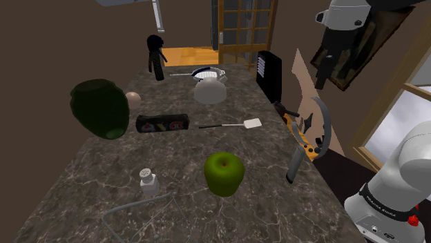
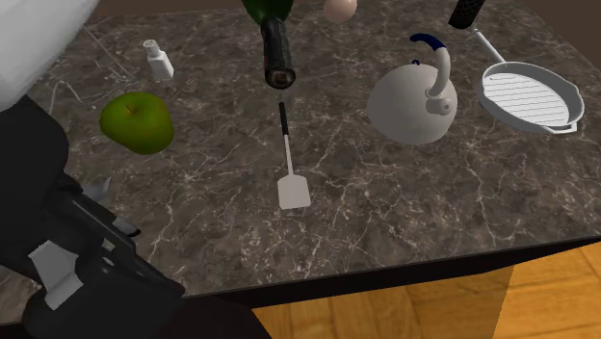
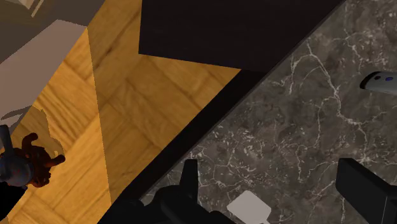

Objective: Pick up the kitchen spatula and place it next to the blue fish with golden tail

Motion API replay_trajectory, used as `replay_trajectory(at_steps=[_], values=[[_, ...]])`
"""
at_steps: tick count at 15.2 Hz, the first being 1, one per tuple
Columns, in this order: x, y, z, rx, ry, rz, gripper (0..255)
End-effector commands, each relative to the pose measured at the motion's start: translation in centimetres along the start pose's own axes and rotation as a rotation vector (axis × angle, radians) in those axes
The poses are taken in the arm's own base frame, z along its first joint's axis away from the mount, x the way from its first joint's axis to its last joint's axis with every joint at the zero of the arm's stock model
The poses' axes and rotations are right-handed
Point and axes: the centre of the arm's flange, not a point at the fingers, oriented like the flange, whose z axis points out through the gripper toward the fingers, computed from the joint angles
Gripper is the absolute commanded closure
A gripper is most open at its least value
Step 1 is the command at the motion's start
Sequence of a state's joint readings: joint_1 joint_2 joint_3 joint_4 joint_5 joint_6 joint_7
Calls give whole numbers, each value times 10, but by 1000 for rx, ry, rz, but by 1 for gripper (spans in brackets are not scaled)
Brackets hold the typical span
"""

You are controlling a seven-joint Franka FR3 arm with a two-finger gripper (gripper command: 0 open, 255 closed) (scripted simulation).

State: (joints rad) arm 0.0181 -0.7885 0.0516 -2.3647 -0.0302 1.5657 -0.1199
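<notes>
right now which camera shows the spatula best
The second exterior view: the spatula lies whole and close, dark handle to white blade. The shoulder view shows it whole but farther off; the wrist view, its blade.

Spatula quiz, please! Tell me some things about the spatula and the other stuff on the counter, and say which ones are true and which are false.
1. The spatula lies flat on the counter. True.
2. The gripper is holding the spatula. False: its fingers stand apart, with the spatula down on the counter.
3. The apple is red. False: it is green.
4. The kettle stands beside the pan. True.
5. The bottle stands upright. False: it lies on its side, near the end of the spatula's handle.
</notes>
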Motion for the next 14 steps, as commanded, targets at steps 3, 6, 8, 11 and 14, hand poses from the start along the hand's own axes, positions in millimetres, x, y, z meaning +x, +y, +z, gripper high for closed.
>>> replay_trajectory(at_steps=[3,6,8,11,14], values=[[21,1,15,6,7,-54,0],[52,1,37,14,18,-135,0],[73,0,51,20,26,-188,0],[104,-5,73,28,37,-269,0],[135,-12,94,36,48,-350,0]])
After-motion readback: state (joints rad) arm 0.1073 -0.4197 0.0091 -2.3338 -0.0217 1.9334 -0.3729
